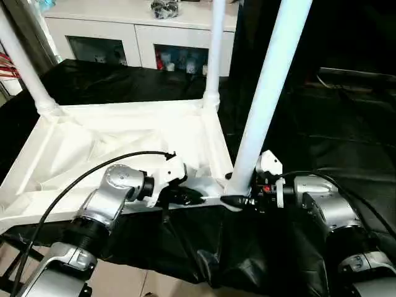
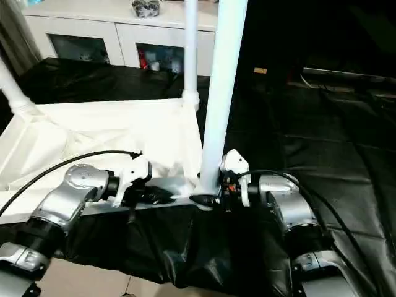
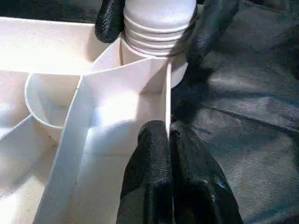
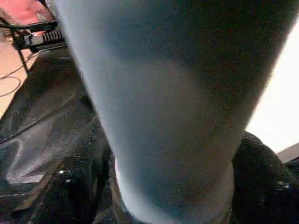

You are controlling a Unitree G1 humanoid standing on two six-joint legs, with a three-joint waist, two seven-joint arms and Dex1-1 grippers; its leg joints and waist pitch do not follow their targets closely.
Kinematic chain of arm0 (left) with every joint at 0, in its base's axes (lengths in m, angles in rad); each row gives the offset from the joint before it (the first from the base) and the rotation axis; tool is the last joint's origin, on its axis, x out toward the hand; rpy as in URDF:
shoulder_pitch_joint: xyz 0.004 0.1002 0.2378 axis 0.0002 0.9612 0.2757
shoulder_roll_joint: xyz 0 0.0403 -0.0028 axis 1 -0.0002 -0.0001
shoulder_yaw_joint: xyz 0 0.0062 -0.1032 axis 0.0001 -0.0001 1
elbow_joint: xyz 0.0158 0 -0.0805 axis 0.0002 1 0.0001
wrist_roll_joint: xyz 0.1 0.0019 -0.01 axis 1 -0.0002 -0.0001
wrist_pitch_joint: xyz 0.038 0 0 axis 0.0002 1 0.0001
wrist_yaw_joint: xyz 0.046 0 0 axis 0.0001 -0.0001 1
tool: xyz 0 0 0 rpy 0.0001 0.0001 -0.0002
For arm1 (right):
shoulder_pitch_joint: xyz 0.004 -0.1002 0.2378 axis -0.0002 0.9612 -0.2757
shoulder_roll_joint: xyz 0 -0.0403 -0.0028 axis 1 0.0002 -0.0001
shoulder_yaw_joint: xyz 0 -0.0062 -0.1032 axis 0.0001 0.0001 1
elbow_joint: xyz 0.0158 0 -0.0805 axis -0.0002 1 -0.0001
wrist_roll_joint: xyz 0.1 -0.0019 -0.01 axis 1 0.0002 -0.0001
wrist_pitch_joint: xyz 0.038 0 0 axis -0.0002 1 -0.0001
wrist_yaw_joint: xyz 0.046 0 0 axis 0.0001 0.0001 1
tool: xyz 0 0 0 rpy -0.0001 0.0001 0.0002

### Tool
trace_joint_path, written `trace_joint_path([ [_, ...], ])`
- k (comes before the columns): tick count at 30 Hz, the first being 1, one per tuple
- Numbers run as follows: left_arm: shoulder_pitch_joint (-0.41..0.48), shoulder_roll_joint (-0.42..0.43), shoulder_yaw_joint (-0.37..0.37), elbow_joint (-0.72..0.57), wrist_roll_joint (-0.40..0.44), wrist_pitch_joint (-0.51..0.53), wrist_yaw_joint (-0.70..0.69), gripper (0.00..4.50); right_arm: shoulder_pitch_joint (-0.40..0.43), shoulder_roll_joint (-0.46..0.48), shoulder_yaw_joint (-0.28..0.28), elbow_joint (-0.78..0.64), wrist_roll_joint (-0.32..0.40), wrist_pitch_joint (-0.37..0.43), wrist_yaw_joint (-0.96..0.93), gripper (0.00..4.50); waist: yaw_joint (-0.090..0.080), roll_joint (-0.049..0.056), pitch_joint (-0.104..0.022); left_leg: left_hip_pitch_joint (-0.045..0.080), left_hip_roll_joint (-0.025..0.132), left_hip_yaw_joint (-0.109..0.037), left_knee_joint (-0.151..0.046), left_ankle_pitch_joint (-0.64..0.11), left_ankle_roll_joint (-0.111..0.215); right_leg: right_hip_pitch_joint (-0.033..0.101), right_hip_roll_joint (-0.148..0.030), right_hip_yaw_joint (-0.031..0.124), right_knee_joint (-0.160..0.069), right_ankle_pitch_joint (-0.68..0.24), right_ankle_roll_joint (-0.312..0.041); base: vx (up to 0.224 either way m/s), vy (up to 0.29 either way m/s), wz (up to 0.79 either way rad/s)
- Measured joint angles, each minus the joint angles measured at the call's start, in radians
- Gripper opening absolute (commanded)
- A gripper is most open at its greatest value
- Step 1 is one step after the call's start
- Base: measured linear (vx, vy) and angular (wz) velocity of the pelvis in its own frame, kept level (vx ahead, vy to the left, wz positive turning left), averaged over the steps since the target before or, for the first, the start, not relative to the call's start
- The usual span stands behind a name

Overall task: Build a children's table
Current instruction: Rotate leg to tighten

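The white tabletop (image 1: 117, 133) lies upside down on black cloth, its ribbed underside facing up. Two white legs stand in its far corner sockets, one on the left (image 1: 25, 68) and one on the right (image 1: 214, 55). A third leg (image 1: 269, 86) stands upright at the near right corner socket (image 3: 154, 35). My right gripper (image 1: 238, 199) is shut on this leg's base, one finger (image 4: 264, 179) on each side. My left gripper (image 3: 169, 154) is shut on the thin near rim of the tabletop (image 3: 126, 107), just left of that corner.
A white cabinet (image 1: 142, 34) with glass doors stands behind the work surface. Black cloth (image 1: 322, 124) covers the surface to the right and hangs over its front edge. Pale floor (image 1: 154, 281) shows below. A black cable (image 1: 80, 179) loops over my left forearm.
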Motion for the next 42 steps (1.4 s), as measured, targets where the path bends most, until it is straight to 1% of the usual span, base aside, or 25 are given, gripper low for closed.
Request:
trace_joint_path([
  [2,0.003,0.002,-0.001,-0.006,0.0,0.004,-0.003,0.0,0.006,-0.001,0.0,-0.009,0.0,0.003,0.001,2.92,0.0,0.0,0.0,0.0,0.0,0.0,0.0,0.0,0.0,0.0,0.0,0.0,0.0,0.0,0.0,0.0,0.0,0.0],
  [4,0.003,0.002,-0.002,-0.007,-0.001,0.005,-0.005,0.0,0.01,-0.001,0.0,-0.017,0.0,0.007,0.001,2.84,0.0,0.0,0.0,0.0,0.0,0.0,0.0,0.0,0.0,0.0,0.0,0.0,0.0,0.0,0.0,0.0,0.0,0.0],
  [8,0.004,0.001,-0.002,-0.007,-0.001,0.005,0.003,0.0,0.013,0.001,-0.002,-0.019,0.0,0.015,-0.007,2.76,0.0,0.0,0.0,0.0,0.0,0.0,0.0,0.0,0.0,0.0,0.0,0.0,0.0,0.0,0.0,0.0,0.0,0.0],
  [10,0.004,-0.011,0.001,0.001,0.005,0.002,0.036,0.0,0.015,0.01,-0.011,-0.018,-0.003,0.019,-0.047,2.75,0.0,0.0,0.0,0.001,0.0,0.0,0.0,0.0,0.0,0.001,0.0,0.0,0.0,0.0,0.0,0.0,0.0,0.0],
  [13,-0.005,-0.049,0.02,0.039,0.026,-0.02,0.127,0.0,0.013,0.046,-0.047,0.004,-0.021,0.014,-0.184,2.74,-0.005,0.0,0.0,0.002,0.0,0.0,0.001,0.0,0.0,0.002,0.0,0.0,0.0,-0.001,0.002,0.0,0.0,0.0],
  [14,-0.022,-0.073,0.029,0.071,0.044,-0.024,0.184,0.0,-0.007,0.083,-0.071,0.047,-0.036,0.002,-0.289,2.74,-0.009,-0.001,-0.001,0.003,0.0,0.0,0.001,0.0,0.0,0.003,0.0,0.0,0.001,-0.002,0.003,0.0,0.0,0.0],
  [17,-0.044,-0.11,0.03,0.106,0.06,-0.023,0.276,0.0,-0.037,0.129,-0.098,0.102,-0.051,-0.009,-0.453,2.74,-0.02,-0.001,-0.001,0.004,-0.001,0.0,0.001,0.0,-0.001,0.003,0.0,0.0,0.0,-0.002,0.004,0.0,0.0,0.0],
  [20,-0.095,-0.173,0.038,0.179,0.093,-0.014,0.409,0.0,-0.093,0.205,-0.143,0.183,-0.065,-0.013,-0.699,2.74,-0.03,0.0,0.0,0.003,-0.001,-0.001,0.001,0.0,0.0,0.002,0.0,0.0,-0.001,-0.002,0.004,0.0,0.0,0.0],
  [22,-0.102,-0.197,0.037,0.186,0.099,-0.001,0.449,0.0,-0.101,0.218,-0.151,0.193,-0.067,-0.013,-0.77,2.74,-0.03,0.0,0.0,0.003,-0.001,-0.001,0.001,0.0,0.0,0.003,-0.001,0.0,-0.002,-0.002,0.004,0.0,0.0,0.0],
  [25,-0.111,-0.205,0.037,0.194,0.102,0.002,0.466,0.0,-0.104,0.235,-0.156,0.198,-0.072,-0.027,-0.819,2.74,-0.029,0.0,-0.001,0.003,-0.001,-0.001,0.001,0.0,0.0,0.003,-0.001,0.0,-0.001,-0.002,0.004,0.0,0.0,0.0],
  [26,-0.114,-0.207,0.038,0.197,0.102,0.002,0.467,0.0,-0.104,0.237,-0.16,0.2,-0.078,-0.034,-0.822,2.74,-0.028,0.0,-0.001,0.002,-0.001,-0.001,0.001,0.0,0.0,0.003,-0.001,0.0,-0.001,-0.002,0.003,0.0,0.0,0.0],
  [27,-0.117,-0.209,0.038,0.201,0.102,0.002,0.466,0.0,-0.104,0.237,-0.164,0.203,-0.079,-0.043,-0.822,3.29,-0.027,0.0,-0.001,0.002,-0.001,-0.001,0.001,0.0,0.0,0.003,-0.001,0.0,-0.001,-0.002,0.003,0.0,0.0,0.0],
  [28,-0.118,-0.21,0.038,0.201,0.102,0.002,0.467,0.0,-0.103,0.238,-0.164,0.207,-0.083,-0.05,-0.822,3.43,-0.026,0.0,-0.001,0.002,-0.001,-0.001,0.001,0.0,0.0,0.002,-0.001,0.0,-0.001,-0.001,0.003,0.0,0.0,0.0],
  [30,-0.119,-0.21,0.039,0.202,0.103,0.002,0.468,0.0,-0.103,0.242,-0.164,0.211,-0.088,-0.061,-0.82,3.61,-0.027,0.0,-0.001,0.002,-0.001,-0.001,0.001,0.0,0.0,0.002,-0.001,0.0,0.0,-0.001,0.003,0.0,0.0,0.0],
  [31,-0.119,-0.21,0.04,0.204,0.103,-0.001,0.467,0.0,-0.104,0.242,-0.164,0.216,-0.087,-0.068,-0.816,3.61,-0.027,0.0,-0.001,0.002,-0.001,-0.001,0.001,0.0,0.0,0.002,-0.001,0.0,0.0,-0.001,0.002,0.0,0.0,0.0],
  [32,-0.119,-0.209,0.04,0.205,0.103,-0.005,0.465,0.0,-0.104,0.242,-0.164,0.219,-0.087,-0.071,-0.813,3.83,-0.027,0.0,-0.001,0.002,-0.001,-0.001,0.001,0.0,0.0,0.002,-0.001,0.0,0.0,-0.001,0.002,0.0,0.0,0.0],
  [34,-0.117,-0.198,0.04,0.207,0.103,-0.02,0.442,0.0,-0.105,0.241,-0.164,0.22,-0.086,-0.073,-0.781,3.98,-0.029,0.0,-0.001,0.002,-0.001,-0.001,0.001,0.0,0.0,0.002,-0.001,0.0,0.0,-0.001,0.003,0.0,0.0,0.0],
  [36,-0.115,-0.192,0.044,0.206,0.102,-0.023,0.428,0.0,-0.105,0.238,-0.163,0.22,-0.086,-0.074,-0.758,3.98,-0.03,0.0,-0.001,0.002,-0.001,-0.001,0.001,0.0,0.0,0.002,-0.001,0.0,0.0,-0.001,0.003,0.0,0.0,0.0],
  [39,-0.092,-0.159,0.042,0.169,0.089,-0.026,0.369,0.0,-0.103,0.203,-0.129,0.217,-0.086,-0.084,-0.653,3.98,-0.031,0.0,-0.001,0.002,-0.001,-0.001,0.0,0.0,0.0,0.001,-0.001,0.0,0.0,-0.001,0.003,0.0,0.0,0.0],
  [42,-0.063,-0.117,0.031,0.117,0.072,-0.029,0.288,0.0,-0.079,0.159,-0.094,0.181,-0.076,-0.094,-0.51,3.98,-0.028,0.0,0.0,0.001,0.0,-0.001,-0.001,0.0,0.0,0.001,-0.001,0.0,0.001,0.0,0.0,0.0,0.0,0.0],
])
